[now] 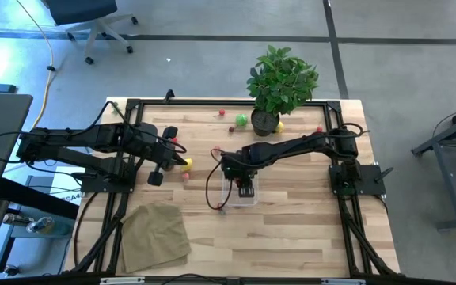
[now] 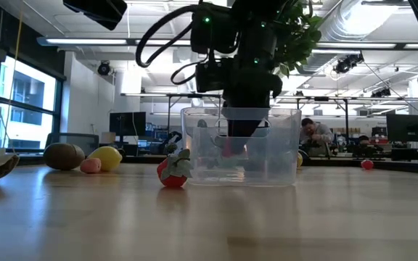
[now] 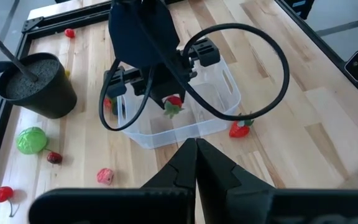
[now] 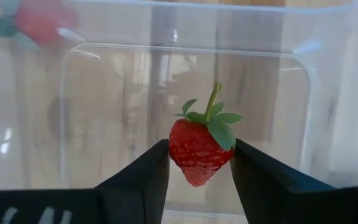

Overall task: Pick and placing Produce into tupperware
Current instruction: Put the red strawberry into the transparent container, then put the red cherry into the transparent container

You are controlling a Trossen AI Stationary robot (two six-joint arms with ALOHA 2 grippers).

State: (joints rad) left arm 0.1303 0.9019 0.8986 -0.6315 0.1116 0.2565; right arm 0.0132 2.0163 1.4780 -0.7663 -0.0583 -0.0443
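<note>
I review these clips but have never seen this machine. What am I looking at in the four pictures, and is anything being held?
Two dark robot arms work at a wooden table. One picture looks straight down, one looks level across the tabletop, and two come from cameras on the arms' wrists. The right gripper reaches down into the clear tupperware, with a toy strawberry between its fingers. The left gripper waits shut beside it. Another strawberry lies just outside the tupperware. More small toy produce, a potted plant and a tan cloth also sit on the table.
</note>
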